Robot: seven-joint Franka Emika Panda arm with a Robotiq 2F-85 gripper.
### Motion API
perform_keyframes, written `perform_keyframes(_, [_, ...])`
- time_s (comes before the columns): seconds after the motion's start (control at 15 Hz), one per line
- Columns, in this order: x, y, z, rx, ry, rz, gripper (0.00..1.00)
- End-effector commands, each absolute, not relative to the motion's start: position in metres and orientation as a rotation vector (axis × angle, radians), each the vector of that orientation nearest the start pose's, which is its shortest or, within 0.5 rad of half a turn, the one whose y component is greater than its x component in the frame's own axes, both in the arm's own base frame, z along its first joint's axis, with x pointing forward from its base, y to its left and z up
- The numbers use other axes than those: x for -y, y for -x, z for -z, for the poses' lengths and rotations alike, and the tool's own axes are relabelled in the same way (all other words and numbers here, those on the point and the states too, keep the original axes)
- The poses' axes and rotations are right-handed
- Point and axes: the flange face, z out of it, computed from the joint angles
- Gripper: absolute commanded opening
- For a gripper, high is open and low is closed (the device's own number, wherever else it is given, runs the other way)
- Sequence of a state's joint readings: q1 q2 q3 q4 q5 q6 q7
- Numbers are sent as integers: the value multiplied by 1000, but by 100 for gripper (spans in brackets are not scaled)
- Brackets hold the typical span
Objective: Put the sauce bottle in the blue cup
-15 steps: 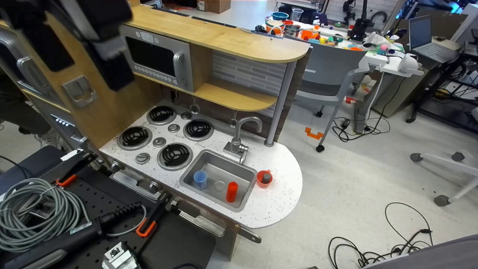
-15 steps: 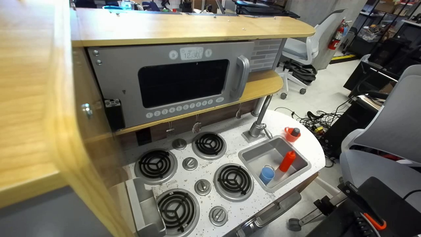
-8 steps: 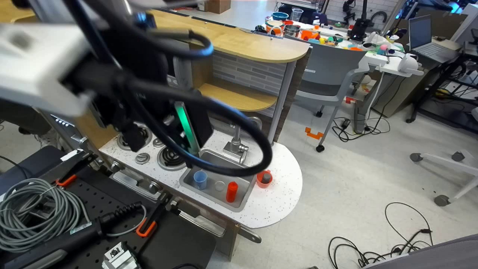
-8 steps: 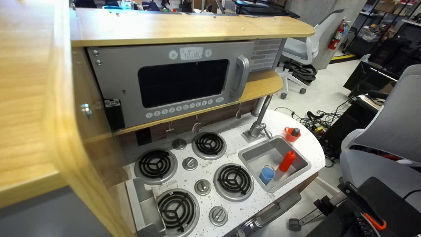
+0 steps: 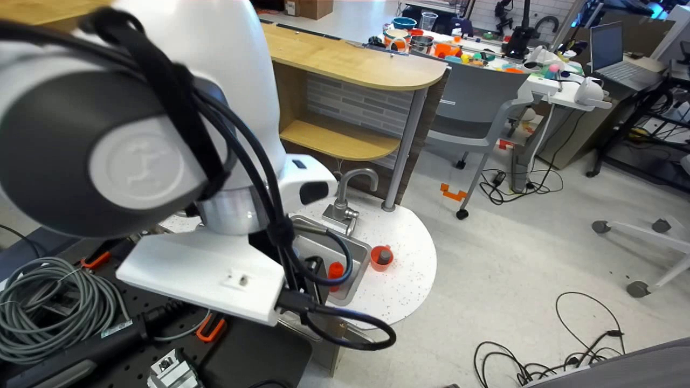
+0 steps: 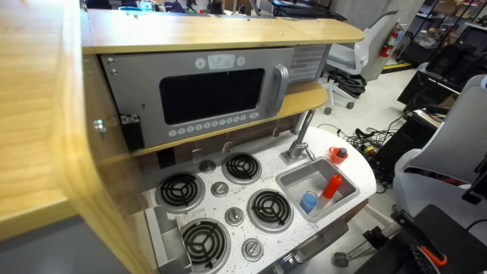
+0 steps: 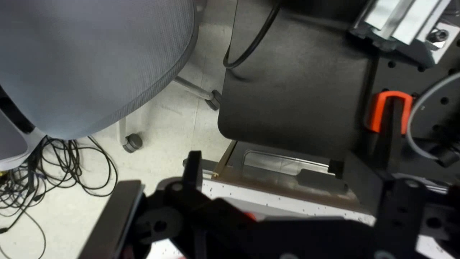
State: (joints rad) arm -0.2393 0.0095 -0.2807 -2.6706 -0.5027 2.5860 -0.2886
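The sauce bottle, a small red bottle (image 6: 332, 186), stands in the grey sink beside the blue cup (image 6: 308, 202). They are apart by a small gap. In an exterior view the bottle (image 5: 335, 276) is partly behind the arm's cable, and the cup is almost wholly hidden by the arm. My gripper (image 7: 273, 158) is open and empty in the wrist view, its fingers wide apart above the counter's front edge. A red sliver shows behind the gripper body there; I cannot tell for sure what it is. A black arm or gripper part (image 6: 475, 188) shows at the right edge.
The sink (image 6: 285, 182) has a tall faucet (image 6: 298, 146) behind it. A red-orange cup (image 6: 336, 156) with a dark object in it stands beside the sink. Stove burners (image 6: 270, 209) lie on the other side. A black board (image 7: 294, 93) with cables and a grey chair (image 7: 93, 61) are in front.
The arm has swung from the upper left down and right, to the counter's front by the sink. It covers the cup in an exterior view. Bottle and cup have not moved.
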Motion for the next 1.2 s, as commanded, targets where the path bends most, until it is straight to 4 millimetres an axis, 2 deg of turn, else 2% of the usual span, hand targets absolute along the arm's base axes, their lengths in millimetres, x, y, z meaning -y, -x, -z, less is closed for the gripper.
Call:
perform_keyframes(0.0, [223,-375,-165,275,3301,-443,100])
perform_keyframes(0.2, [243,-393,-123,198,3291,-528,100])
perform_keyframes(0.47, [254,-427,-92,138,3285,-546,100])
perform_keyframes(0.8, [250,-465,-77,162,3312,-483,100])
perform_keyframes(1.13, [244,-495,-65,194,3322,-437,100])
